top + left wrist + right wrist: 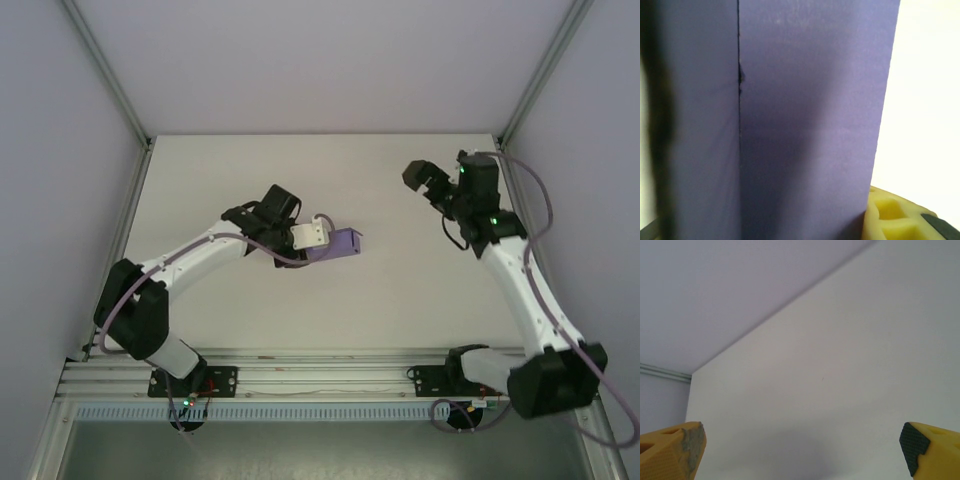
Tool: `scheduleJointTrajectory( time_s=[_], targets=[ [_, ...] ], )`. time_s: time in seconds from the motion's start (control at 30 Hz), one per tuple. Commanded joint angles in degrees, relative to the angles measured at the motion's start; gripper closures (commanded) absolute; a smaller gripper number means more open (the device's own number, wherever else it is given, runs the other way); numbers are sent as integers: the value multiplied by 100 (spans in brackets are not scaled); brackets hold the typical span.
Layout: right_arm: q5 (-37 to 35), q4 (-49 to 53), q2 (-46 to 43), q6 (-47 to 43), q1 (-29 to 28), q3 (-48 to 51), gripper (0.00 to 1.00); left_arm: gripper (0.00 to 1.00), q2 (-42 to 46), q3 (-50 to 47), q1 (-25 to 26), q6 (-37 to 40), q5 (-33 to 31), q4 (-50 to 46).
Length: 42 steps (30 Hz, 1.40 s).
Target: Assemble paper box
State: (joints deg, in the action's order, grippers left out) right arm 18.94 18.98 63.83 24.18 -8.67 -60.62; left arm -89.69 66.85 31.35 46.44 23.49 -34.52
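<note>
Left claw (316, 236) is pinching the box (342, 245) over the middle of the table (300, 330), with the box poking out to its right. Right claw (422, 178) is spread wide, well apart at the far right, so there's just one grip on thin card. Too hard a squeeze could buckle a wall, and too loose a one could let it twist out.
</note>
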Motion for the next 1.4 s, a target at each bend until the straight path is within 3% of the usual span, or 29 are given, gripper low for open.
scheduleJointTrajectory(
  time_s=[0.0,0.23,0.37,0.5,0.63,0.7,0.9,1.23,1.37],
  targets=[
    [-186,-1018,-530,-1562,-21,551,0,67,-327,340,-15,37,172,-743],
    [1619,431,-549,-3412,-145,325,2,66,-1165,1144,17,-16,105,-1486],
    [1161,1289,-85,-4271,-721,199,6,65,-1694,1585,48,-70,7,-1761],
    [754,1405,440,-4779,-1254,175,8,65,-2086,1897,55,55,55,-2027],
    [485,1150,1000,-4682,-1447,-51,14,65,-2194,2034,54,170,219,-2085],
    [467,976,1245,-4612,-1463,-125,23,63,-2199,2034,55,201,245,-2042],
    [839,1093,1835,-4579,-1512,-489,39,63,-2303,2102,55,228,226,-2074],
    [1453,1418,2246,-4759,-1568,-713,58,63,-2367,2249,42,296,341,-2101],
    [1258,1534,2371,-4725,-1584,-824,68,63,-2395,2333,46,308,347,-2173]
  ],
)
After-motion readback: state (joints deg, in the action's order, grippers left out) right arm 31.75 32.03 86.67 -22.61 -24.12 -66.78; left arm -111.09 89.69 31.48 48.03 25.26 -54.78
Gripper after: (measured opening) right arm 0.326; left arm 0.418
